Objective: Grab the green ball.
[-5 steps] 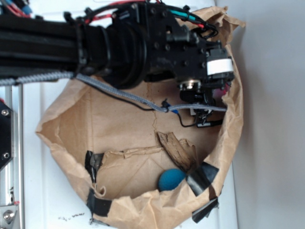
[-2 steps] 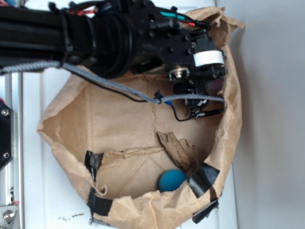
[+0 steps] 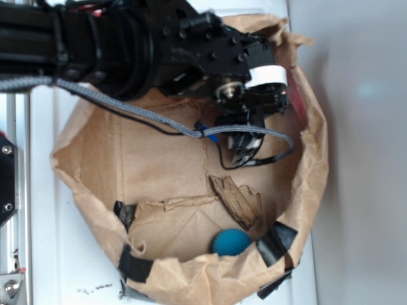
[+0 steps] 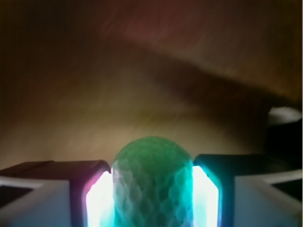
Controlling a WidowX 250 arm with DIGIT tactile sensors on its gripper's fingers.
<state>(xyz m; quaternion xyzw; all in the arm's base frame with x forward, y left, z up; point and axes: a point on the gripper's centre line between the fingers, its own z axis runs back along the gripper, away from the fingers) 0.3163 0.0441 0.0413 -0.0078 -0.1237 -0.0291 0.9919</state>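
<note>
In the wrist view the green ball [image 4: 152, 165], mint with a ribbed, netted surface, fills the gap between the two fingers of my gripper [image 4: 152, 194]. Both pads press its sides and it looks squeezed, so the gripper is shut on it. In the exterior view the gripper [image 3: 245, 147] hangs under the black arm inside the brown paper bag [image 3: 315, 178], near its upper right wall. The ball itself is hidden there by the gripper and arm.
A darker teal-blue ball [image 3: 231, 242] lies at the bag's lower edge. A torn piece of brown cardboard [image 3: 238, 202] lies just above it. Black tape patches [image 3: 276, 243] mark the bag's rim. A grey cable [image 3: 127, 109] crosses the bag.
The arm and gripper have shifted left and up in the exterior view, away from the bag's right wall. The bag's upper right rim has changed shape. The teal-blue ball has stayed put.
</note>
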